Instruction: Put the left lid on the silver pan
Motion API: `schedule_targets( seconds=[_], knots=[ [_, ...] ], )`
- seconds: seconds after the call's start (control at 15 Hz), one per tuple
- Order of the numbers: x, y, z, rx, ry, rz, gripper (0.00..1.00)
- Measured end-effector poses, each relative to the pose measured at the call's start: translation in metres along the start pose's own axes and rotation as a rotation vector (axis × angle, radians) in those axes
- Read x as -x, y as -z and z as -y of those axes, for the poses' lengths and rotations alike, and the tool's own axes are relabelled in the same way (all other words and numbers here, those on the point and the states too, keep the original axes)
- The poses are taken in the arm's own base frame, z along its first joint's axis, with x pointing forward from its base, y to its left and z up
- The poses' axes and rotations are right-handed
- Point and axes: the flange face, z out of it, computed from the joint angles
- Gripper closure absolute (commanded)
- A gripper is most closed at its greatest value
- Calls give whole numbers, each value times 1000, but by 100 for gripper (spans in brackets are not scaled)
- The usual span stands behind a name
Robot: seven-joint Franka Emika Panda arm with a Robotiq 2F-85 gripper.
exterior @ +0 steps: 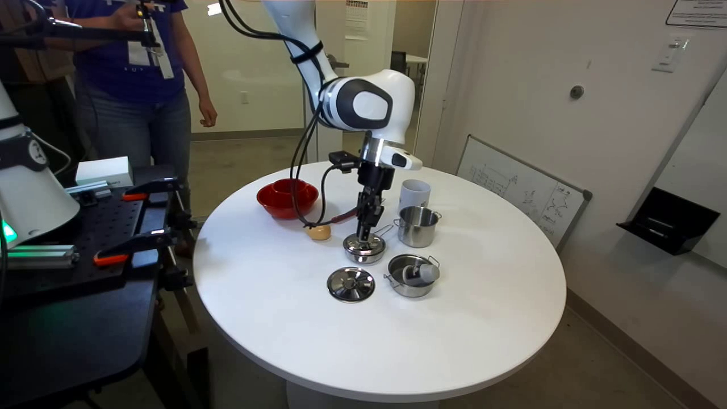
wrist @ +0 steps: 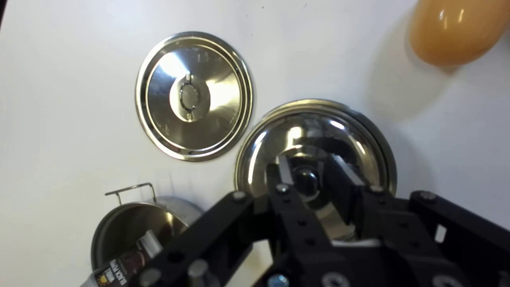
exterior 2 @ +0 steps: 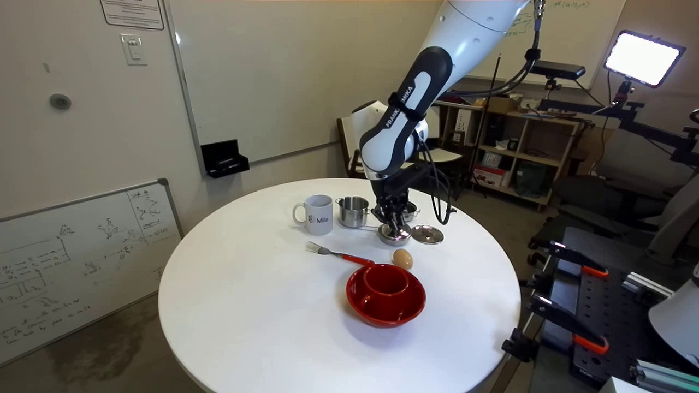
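The fingers [wrist: 293, 211] are apart, one on each side of the knob [wrist: 306, 180] of the right lid [wrist: 306, 139] in wrist view; if they touch it, I can't tell. This lid sits on the silver pan [exterior: 364, 259], well inside the edge of the bench [exterior: 483, 318]. In both exterior views the fingers cover the knob. In wrist view the egg [wrist: 456, 32] & pepper jar [wrist: 123, 261] are cut off, & the pot [wrist: 123, 223] w/ the jar is ptly hidden.
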Motion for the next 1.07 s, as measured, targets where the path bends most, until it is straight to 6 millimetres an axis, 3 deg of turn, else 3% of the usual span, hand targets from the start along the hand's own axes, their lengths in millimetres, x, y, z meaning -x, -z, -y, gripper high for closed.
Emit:
schedule_targets(
  seconds=[0.27,0.4,0.67,1.07],
  knots=[
    [-1,2,3,-2,4,0,10],
    [-1,2,4,-3,5,0,0],
    [-3,10,-3,6,-11,-16,0],
    [10,52,-26,72,-82,-71,0]
  ],
)
